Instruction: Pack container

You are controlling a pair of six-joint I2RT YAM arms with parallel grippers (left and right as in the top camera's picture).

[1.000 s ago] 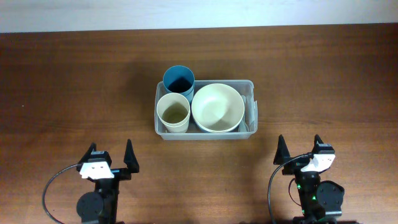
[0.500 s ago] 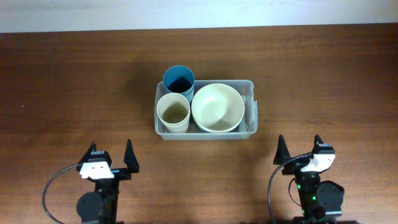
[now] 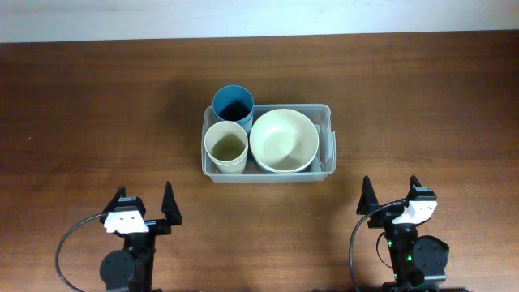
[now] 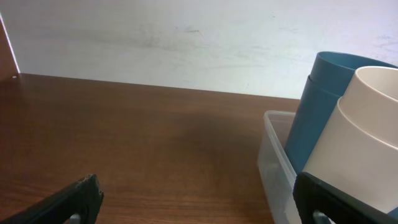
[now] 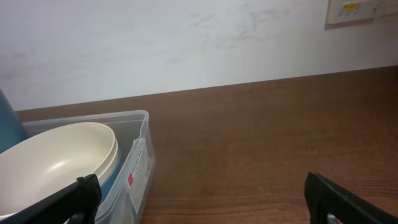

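Wooden table (image 3: 97, 97) filling nearly the whole overhead frame. The container (image 3: 268, 176) is sitting just above and right of centre, long side running left to right, well apart from both arms; it is looking clear and translucent, rectangular, round-cornered and rimmed, with a small red-and-white label (image 5: 132, 180) showing on its short end wall in the right wrist view. Cream bowl (image 3: 283, 140) is taking up the right two thirds of the bin; something pale and flat is standing between the bowl and the right wall, and I cannot tell what. Cream cup (image 3: 225, 147) is standing upright in the lower-left corner, beside the bowl; blue cup (image 3: 233, 104) is standing behind it in the upper-left corner, its mouth overlapping the upper rim as seen from overhead. Left gripper (image 3: 144, 195) is waiting at lower left, jaws spread wide, gripping nothing; right gripper (image 3: 391, 191) is waiting at lower right, likewise wide and empty. Judging by this, the packing is looking done or nearly so; whether a lid is to follow, I cannot tell.
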